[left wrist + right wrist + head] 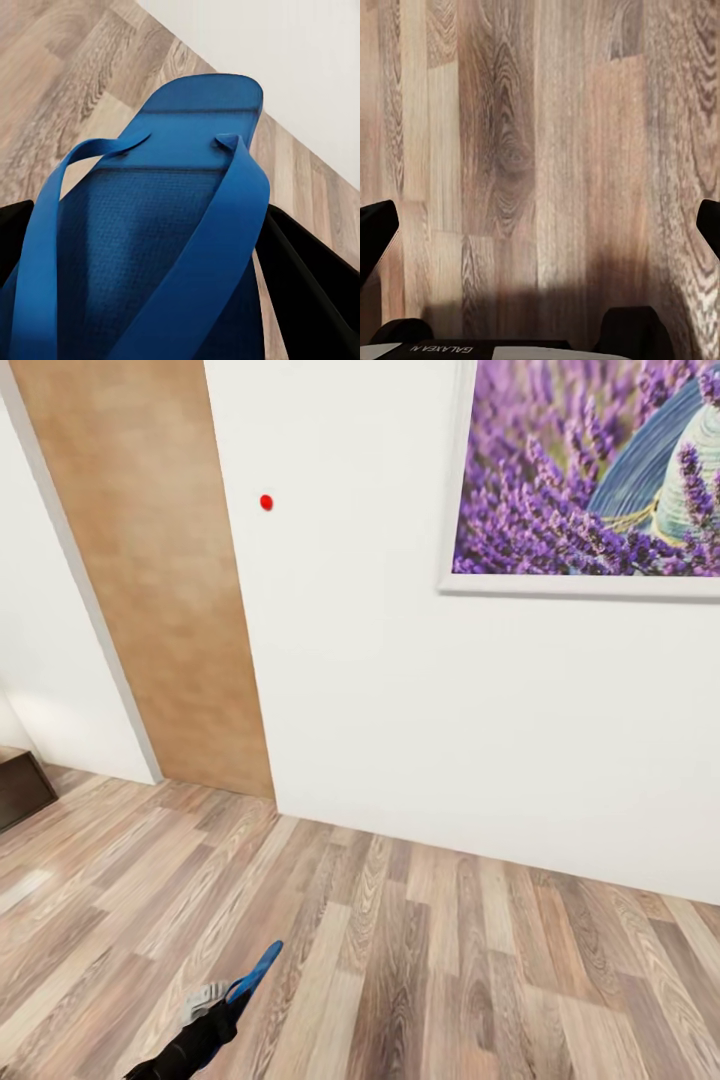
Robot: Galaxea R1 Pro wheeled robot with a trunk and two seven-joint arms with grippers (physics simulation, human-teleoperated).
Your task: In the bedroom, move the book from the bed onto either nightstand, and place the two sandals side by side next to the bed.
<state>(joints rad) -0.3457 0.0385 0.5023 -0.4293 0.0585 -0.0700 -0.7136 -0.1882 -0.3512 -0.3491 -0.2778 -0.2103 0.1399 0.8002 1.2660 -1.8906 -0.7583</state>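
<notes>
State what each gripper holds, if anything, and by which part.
The left gripper is shut on a flat bright blue flip-flop sandal, gripped near one end. The right gripper is open, holding nothing.

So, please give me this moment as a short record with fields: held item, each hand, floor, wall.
held item: blue sandal, clamped in the left gripper, heel pointing toward the wall
right gripper: jaws wide apart, nothing between them, facing the floor
floor: wood planks
wall: white, with a lavender picture, a red dot, and a tan door
</notes>
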